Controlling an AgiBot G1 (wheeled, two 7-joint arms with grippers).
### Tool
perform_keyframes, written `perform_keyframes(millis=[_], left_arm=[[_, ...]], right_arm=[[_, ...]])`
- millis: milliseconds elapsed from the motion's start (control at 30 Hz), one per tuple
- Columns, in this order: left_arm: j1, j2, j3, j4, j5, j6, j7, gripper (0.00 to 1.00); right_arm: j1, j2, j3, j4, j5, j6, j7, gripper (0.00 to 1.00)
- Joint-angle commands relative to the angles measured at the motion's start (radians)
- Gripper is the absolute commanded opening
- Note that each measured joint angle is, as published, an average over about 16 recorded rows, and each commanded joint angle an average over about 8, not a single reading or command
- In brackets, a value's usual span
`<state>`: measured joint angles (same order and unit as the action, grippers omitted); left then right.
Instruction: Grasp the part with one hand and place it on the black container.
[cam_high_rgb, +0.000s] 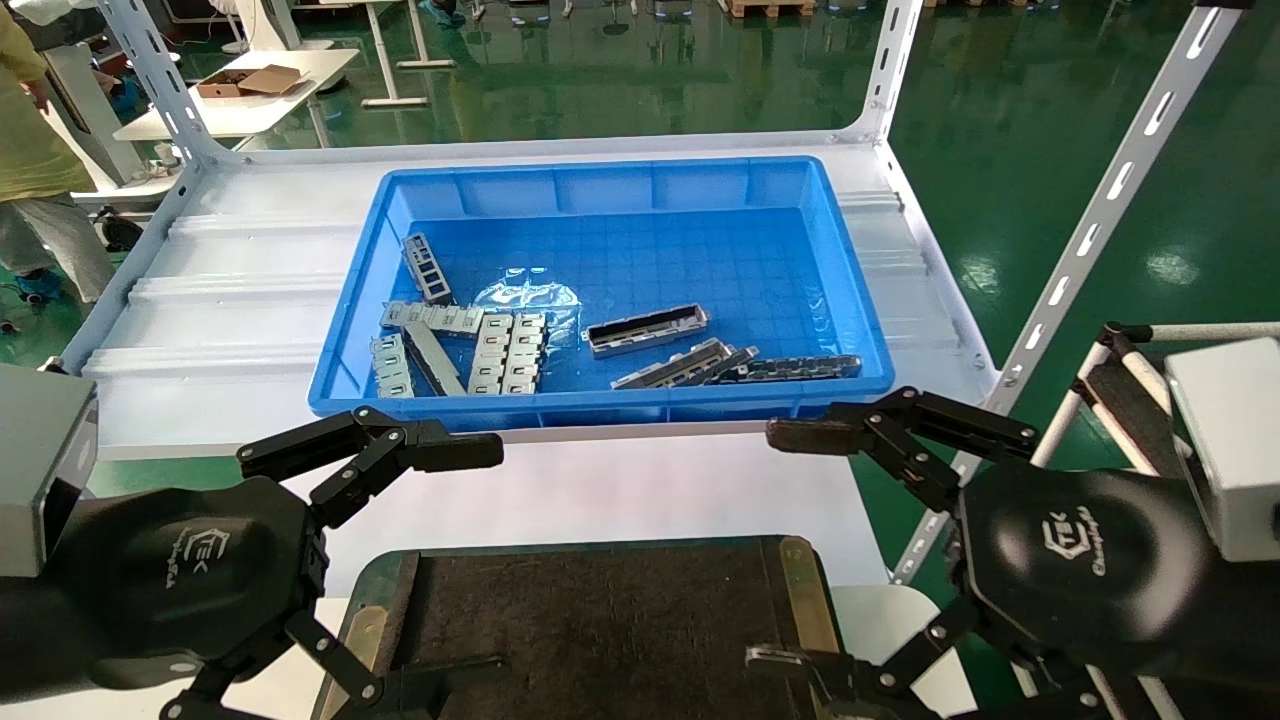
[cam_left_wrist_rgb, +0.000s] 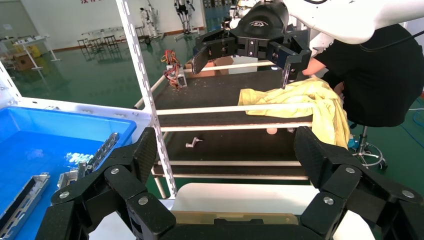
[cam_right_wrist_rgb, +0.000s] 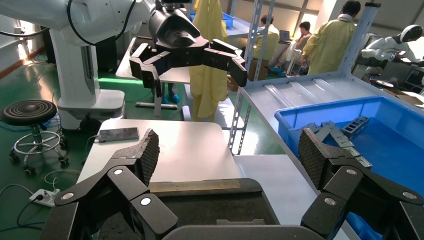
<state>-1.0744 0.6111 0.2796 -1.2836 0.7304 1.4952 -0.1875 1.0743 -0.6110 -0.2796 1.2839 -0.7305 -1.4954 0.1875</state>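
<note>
The part (cam_high_rgb: 645, 330), a long grey channel bar with a dark inner face, lies in the blue bin (cam_high_rgb: 350, 330), right of its middle. A similar bar (cam_high_rgb: 672, 365) lies just in front of it, beside a blackish long strip (cam_high_rgb: 795, 368). The black container (cam_high_rgb: 600, 620), a felt-topped tray with brass side strips, sits below the bin between my arms; it also shows in the right wrist view (cam_right_wrist_rgb: 210, 205). My left gripper (cam_high_rgb: 465, 570) is open and empty over the tray's left edge. My right gripper (cam_high_rgb: 765, 545) is open and empty over its right edge.
Several flat light-grey plates (cam_high_rgb: 505, 350) and a ladder-like piece (cam_high_rgb: 428, 268) lie in the bin's left half. The bin stands on a white shelf (cam_high_rgb: 230, 300) with slotted uprights (cam_high_rgb: 1090, 230). A rack of white rails (cam_high_rgb: 1110, 370) stands at the right.
</note>
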Motion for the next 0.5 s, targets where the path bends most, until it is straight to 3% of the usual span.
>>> perform_keyframes(millis=[33, 500], left_arm=[[0.0, 0.0, 0.0, 0.0, 0.0, 0.0, 0.0, 1.0], [0.0, 0.0, 0.0, 0.0, 0.0, 0.0, 0.0, 1.0]], right_arm=[[0.0, 0.0, 0.0, 0.0, 0.0, 0.0, 0.0, 1.0], [0.0, 0.0, 0.0, 0.0, 0.0, 0.0, 0.0, 1.0]])
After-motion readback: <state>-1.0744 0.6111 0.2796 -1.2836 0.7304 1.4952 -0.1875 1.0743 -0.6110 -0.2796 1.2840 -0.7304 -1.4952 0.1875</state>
